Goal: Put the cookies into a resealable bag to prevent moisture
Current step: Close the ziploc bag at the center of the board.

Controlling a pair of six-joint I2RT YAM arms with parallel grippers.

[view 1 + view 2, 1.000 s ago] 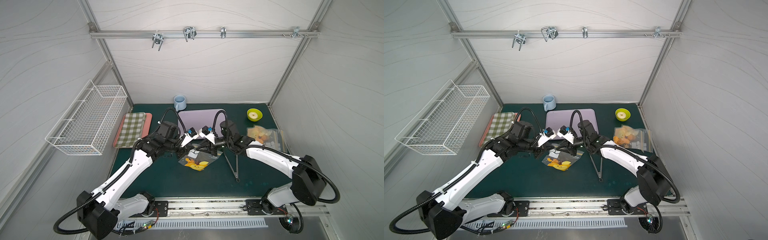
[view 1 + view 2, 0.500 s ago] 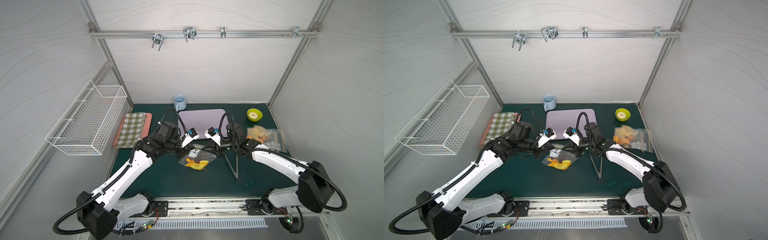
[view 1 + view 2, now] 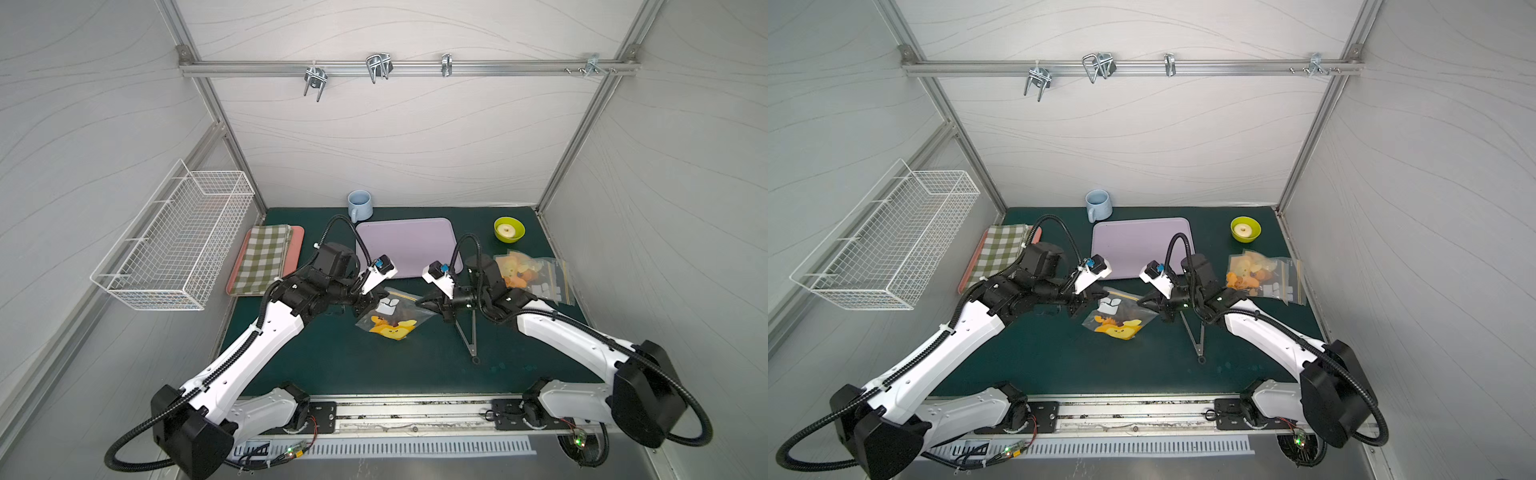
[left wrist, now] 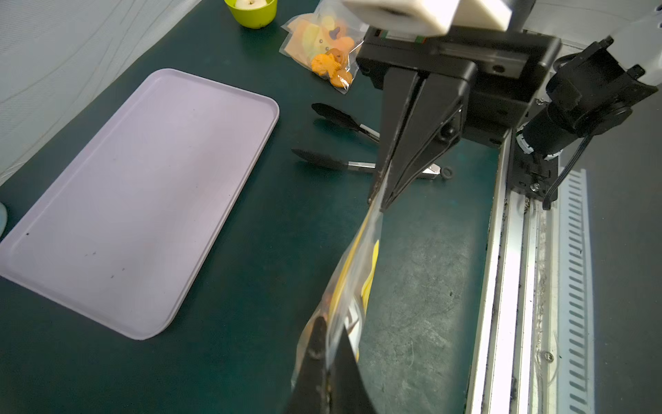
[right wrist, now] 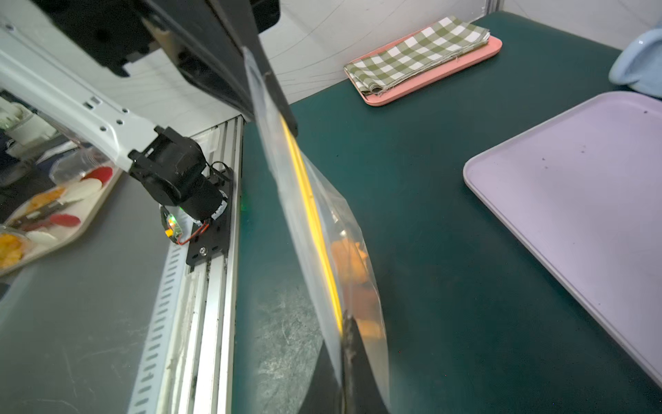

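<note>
Dark green mat, grey panelled walls. Resealable bag mat centre, cookies inside. Left gripper pinching 9 o'clock edge, right gripper pinching 3 o'clock edge. Lilac tray 12 o'clock.

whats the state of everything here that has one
held bag, held up by its top edge, cookies inside, seal unclear
left gripper, shut on one top corner
right gripper, shut on the other top corner
second bag, flat on mat, cookies inside
purple tray, bare but for specks
tongs, lying open, untouched
mug, upright
green bowl, upright, pale piece inside
checked cloth, folded on pink tray
wire basket, hung up, empty
</note>
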